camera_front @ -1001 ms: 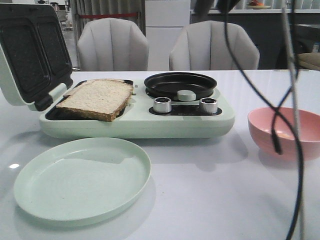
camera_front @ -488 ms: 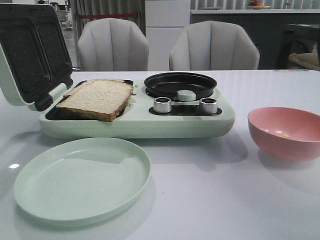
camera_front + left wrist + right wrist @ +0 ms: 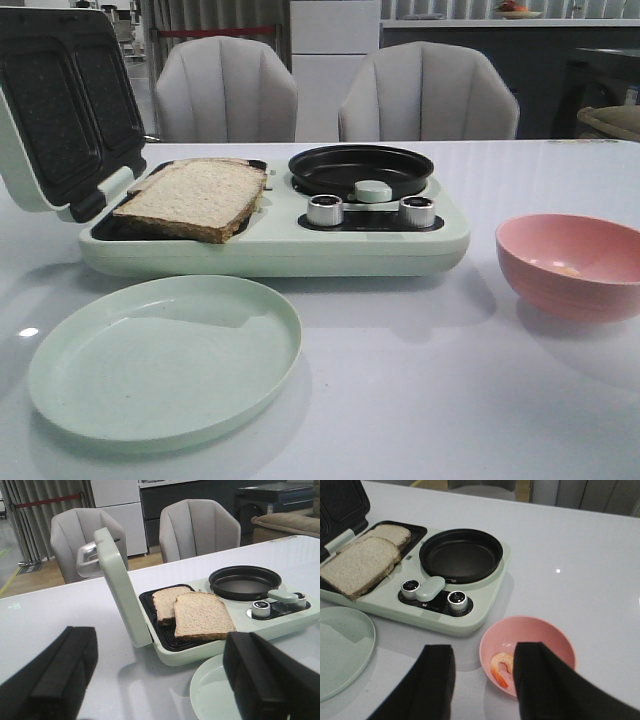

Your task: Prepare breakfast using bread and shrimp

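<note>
On the surface (image 3: pixel 420 400), the bread (image 3: pixel 202 615) lies in the open maker (image 3: pixel 280 240). The shrimp (image 3: pixel 500 667) sits in the pink bowl (image 3: pixel 555 640), well ahead of and below the right hand (image 3: pixel 482 680), which is open and empty. The left hand (image 3: pixel 160 675), also open and empty, is farther off. One black finger (image 3: pixel 540 685) partly hides the bowl.
</note>
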